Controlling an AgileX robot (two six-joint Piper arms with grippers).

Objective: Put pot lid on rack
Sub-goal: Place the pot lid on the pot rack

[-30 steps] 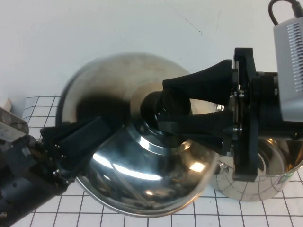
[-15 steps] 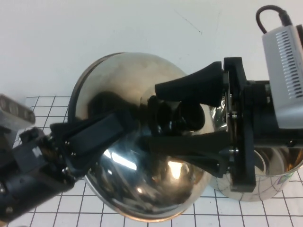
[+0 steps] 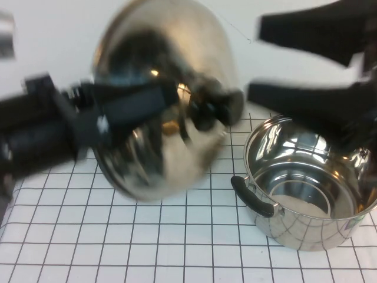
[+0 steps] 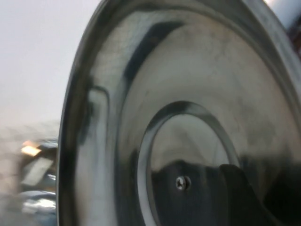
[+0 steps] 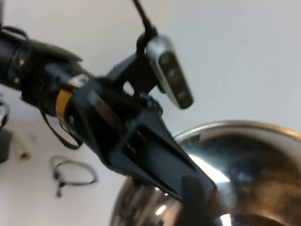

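Observation:
The pot lid, shiny steel with a black knob, is held tilted in the air above the table's left half. My left gripper is shut on the lid's rim, one finger lying across the dome. The left wrist view shows the lid's underside with its centre screw and one dark finger. My right gripper is open at the upper right, apart from the knob. The right wrist view shows the left arm and the lid's dome. The rack is out of view.
The deep steel pot stands uncovered at the right on the white gridded mat, one black handle pointing left. A loose cable lies on the surface behind the left arm.
My right gripper has let go of the knob and pulled back up and to the right. My left gripper has carried the lid up and to the left, uncovering the pot.

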